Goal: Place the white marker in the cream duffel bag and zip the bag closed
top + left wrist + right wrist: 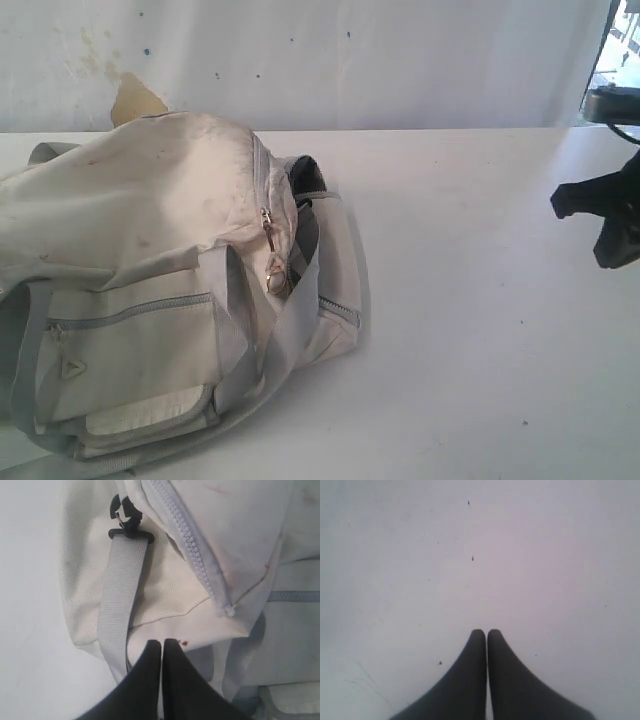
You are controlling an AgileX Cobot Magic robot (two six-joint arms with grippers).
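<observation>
On the left, the cream duffel bag [150, 230] is shown slumped on the white table [480, 300], its smudged fabric directly beneath and ahead of the left claw [161, 642]. Where the white marker lies cannot be told from these views. The left claw is seen fully closed, its two dark fingers pressed together with nothing visible between them; the tips are held at a fold of the bag's fabric, though contact with it cannot be confirmed. Just beside the fingertips a grey webbing strap [122, 590] is run away from the claw to a black buckle [122, 517], and farther ahead of the tips a grey zipper [190, 540] is laid along a seam. In the exterior view two metal zipper pulls [271, 250] are seen hanging at the bag's end beside a dark gap, and a zipped side pocket [130, 350] is turned toward the camera. The right claw [486, 631] is likewise closed and empty, fingers touching, held over bare tabletop well apart from the bag; the right arm [610, 220] is visible as a dark shape at the table's right side. A stained pale wall [350, 60] is seen behind the table.
</observation>
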